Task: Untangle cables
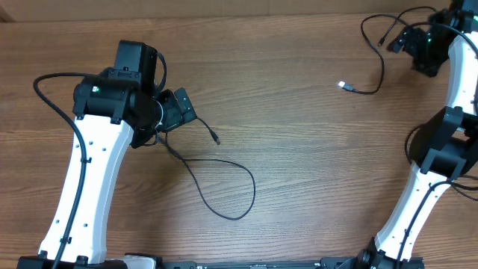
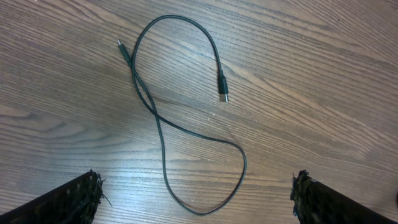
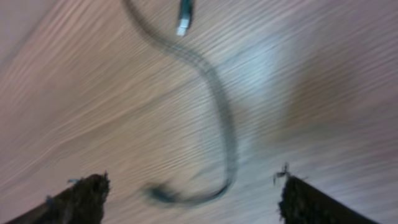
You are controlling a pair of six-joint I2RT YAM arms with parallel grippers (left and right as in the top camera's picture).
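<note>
One thin black cable point(image 1: 224, 187) lies in a loose loop on the wooden table just right of my left arm, with a plug end point(image 1: 216, 140) close by. In the left wrist view this cable point(image 2: 163, 134) crosses itself twice, and both silver-tipped plugs point(image 2: 222, 93) lie free. My left gripper point(image 2: 199, 205) hovers above the cable's upper part, open and empty. A second cable point(image 1: 376, 67) curls at the far right, its plug point(image 1: 343, 85) pointing left. My right gripper point(image 3: 189, 199) is open above that blurred cable point(image 3: 217, 106), touching nothing.
The bare wood table point(image 1: 299, 164) spreads between the two arms. The left arm's white link point(image 1: 82, 179) rises from the near left edge and the right arm's link point(image 1: 418, 202) from the near right. Thicker black arm wires run along both.
</note>
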